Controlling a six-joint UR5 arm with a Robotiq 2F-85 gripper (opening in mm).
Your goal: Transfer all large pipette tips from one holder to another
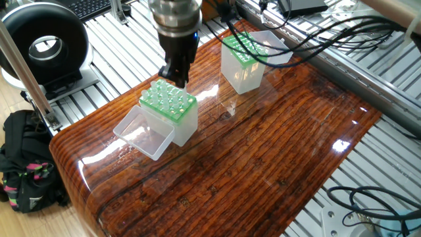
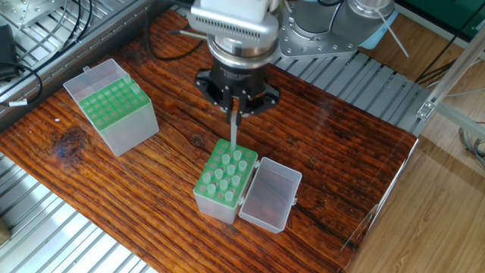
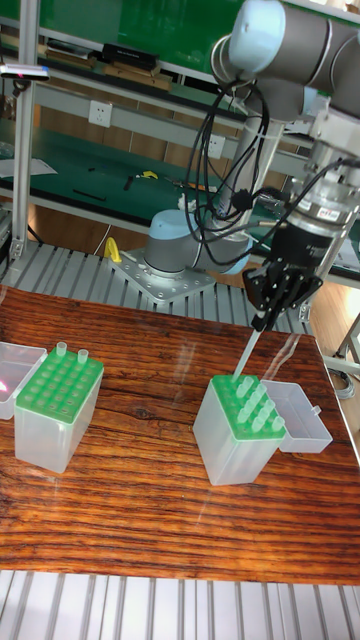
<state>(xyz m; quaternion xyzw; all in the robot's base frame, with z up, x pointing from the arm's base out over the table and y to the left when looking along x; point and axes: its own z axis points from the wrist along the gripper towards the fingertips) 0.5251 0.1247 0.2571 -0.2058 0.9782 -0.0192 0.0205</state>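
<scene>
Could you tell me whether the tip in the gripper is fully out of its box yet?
Nearly out: the tip hangs from the gripper, its point just at the box top.

Bright, sharp; glare on glossy table (image 1: pixel 276 158)

The large pipette tips (image 2: pixel 227 171) are slim, tapered tubes of translucent whitish plastic. Most stand upright in the green rack of the near holder (image 2: pixel 221 199), only their open round collars showing above the holes — roughly a dozen, in rows. One tip (image 3: pixel 247 357) is drawn almost wholly out of that rack: it hangs slightly tilted, wide end clamped in the gripper (image 3: pixel 264 322), narrow point just above an edge hole. Two more tips (image 3: pixel 70 352) stand upright in the far corner of the other holder (image 3: pixel 55 411), well apart to the left.
</scene>
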